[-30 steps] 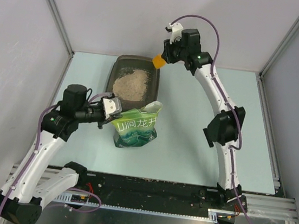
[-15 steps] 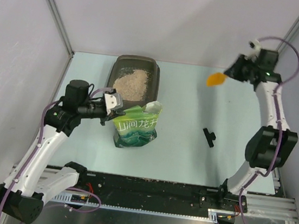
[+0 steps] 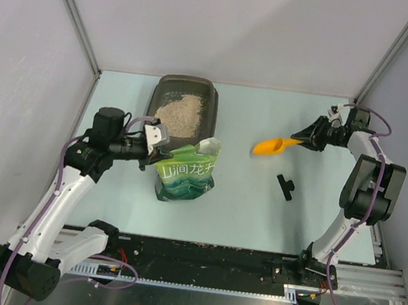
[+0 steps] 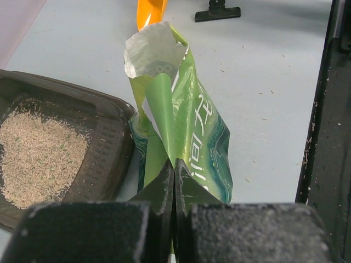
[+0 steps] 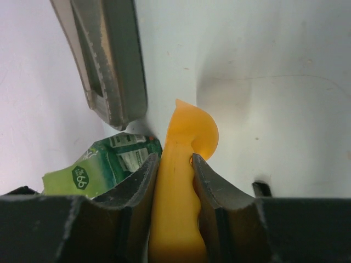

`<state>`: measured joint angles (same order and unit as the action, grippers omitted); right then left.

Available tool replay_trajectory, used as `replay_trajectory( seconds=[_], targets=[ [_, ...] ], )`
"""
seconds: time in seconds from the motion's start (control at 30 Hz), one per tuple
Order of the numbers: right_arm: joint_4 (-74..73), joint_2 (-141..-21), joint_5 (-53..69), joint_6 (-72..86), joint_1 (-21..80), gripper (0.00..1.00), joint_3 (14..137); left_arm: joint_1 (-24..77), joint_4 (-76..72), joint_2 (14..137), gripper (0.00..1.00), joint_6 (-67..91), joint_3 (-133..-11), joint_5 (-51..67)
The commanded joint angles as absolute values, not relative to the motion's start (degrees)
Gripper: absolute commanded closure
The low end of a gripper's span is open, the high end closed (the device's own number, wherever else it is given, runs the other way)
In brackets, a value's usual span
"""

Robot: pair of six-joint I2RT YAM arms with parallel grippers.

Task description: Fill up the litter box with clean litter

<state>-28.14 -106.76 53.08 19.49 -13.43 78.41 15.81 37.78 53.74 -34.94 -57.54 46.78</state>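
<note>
Litter box at the far left of the pale blue table, dark, shallow, with a raised rim. Holds a mound of clean litter, pale beige, heaped over the middle and near half.

Just beside its near right corner, a green pouch, standing with its top torn open. Printed with large white Chinese characters, apparently beginning 山涧. Carries a small hexagon badge that reads like "66" in the right wrist view.

Left gripper pressed together on a fold of the green pouch's side.

Right gripper well apart, at the right of the table. Clamped on the handle of an orange scoop, bowl pointing left. Near it, a small black clip-like piece lying on the table.
</note>
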Motion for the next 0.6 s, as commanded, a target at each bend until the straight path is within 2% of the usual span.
replay_trajectory(
  seconds=[0.0,0.17,0.3,0.33,0.43,0.47,0.57],
  targets=[
    [-26.9,-111.2,51.7,19.3,-15.6,0.94,78.4,16.6,36.8,54.0,1.0,-33.7,-59.5,49.7],
    [-31.1,-112.4,48.5,13.2,-17.5,0.82,78.7,16.9,36.8,53.4,1.0,-33.1,-59.3,49.7],
    [-34.8,-112.1,46.3,10.0,-22.3,0.58,78.5,17.2,36.8,53.6,1.0,-33.1,-59.4,50.2],
    [-35.0,-111.6,45.4,9.8,-23.6,0.55,78.5,17.4,36.7,53.7,1.0,-33.2,-59.5,50.3],
    [-36.1,-108.9,36.3,9.0,-28.6,0.47,78.8,17.9,36.2,54.2,1.0,-33.6,-59.7,50.8],
    [-37.1,-106.7,30.1,8.4,-30.2,0.39,78.7,18.0,36.0,54.6,1.0,-33.6,-59.9,51.1],
    [-38.5,-102.8,25.5,8.3,-32.4,0.31,78.0,18.2,35.0,56.1,1.0,-33.4,-61.3,51.7]
  ],
)
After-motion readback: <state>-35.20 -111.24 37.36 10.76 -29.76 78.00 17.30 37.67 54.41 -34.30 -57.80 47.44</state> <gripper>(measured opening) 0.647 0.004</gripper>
